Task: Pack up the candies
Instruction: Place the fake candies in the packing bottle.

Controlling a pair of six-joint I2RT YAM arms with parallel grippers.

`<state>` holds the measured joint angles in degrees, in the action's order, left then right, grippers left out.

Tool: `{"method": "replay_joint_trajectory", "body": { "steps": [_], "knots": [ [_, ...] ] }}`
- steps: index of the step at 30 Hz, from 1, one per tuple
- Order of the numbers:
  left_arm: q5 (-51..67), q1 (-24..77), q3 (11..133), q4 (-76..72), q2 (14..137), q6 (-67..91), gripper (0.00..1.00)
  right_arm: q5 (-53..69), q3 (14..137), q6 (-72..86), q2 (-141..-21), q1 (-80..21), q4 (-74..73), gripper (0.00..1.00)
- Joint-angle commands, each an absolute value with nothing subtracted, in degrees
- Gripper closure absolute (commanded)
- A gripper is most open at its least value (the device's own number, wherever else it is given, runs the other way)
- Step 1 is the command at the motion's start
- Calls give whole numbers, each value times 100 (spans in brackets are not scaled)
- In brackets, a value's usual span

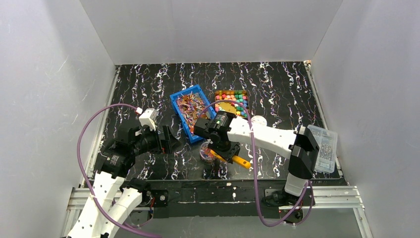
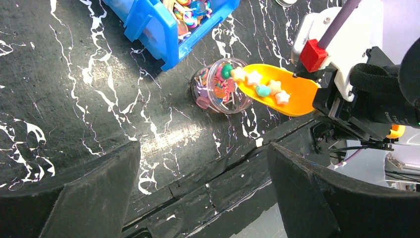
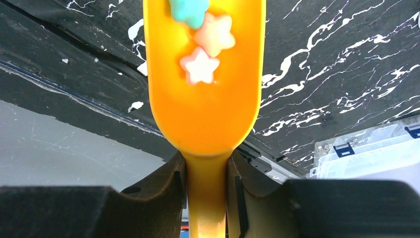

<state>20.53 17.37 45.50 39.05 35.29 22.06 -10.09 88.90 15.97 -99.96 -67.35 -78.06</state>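
The right arm (image 1: 267,136) reaches from its base across toward the left arm's side, its forearm nearly level and its wrist bent down. The right gripper (image 3: 205,166) has both fingers (image 3: 171,188) pressed against the handle of a scoop (image 3: 205,99), whose bowl sticks out ahead of the fingertips. The left arm (image 1: 114,163) rises from its base and bends toward the right gripper, and the left gripper (image 2: 203,151) is held well above the table with its jaws spread wide and nothing between them.

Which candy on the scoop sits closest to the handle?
The white star candy, rearmost in the orange scoop; the peach star and teal one lie nearer the tip.
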Motion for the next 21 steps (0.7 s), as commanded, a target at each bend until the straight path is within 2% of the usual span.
{"method": "replay_joint_trajectory", "body": {
  "steps": [1, 21],
  "knots": [
    [2083, 1747, 4562, 3946, 3456, 2137, 2, -884, 9126, 1547, -10035, -6677, -8121, 99],
    [2162, 1746, 4543, 3929, 3406, 2136, 2, -141, 9071, 1862, -9645, -6653, -8139, 99]
  ]
}}
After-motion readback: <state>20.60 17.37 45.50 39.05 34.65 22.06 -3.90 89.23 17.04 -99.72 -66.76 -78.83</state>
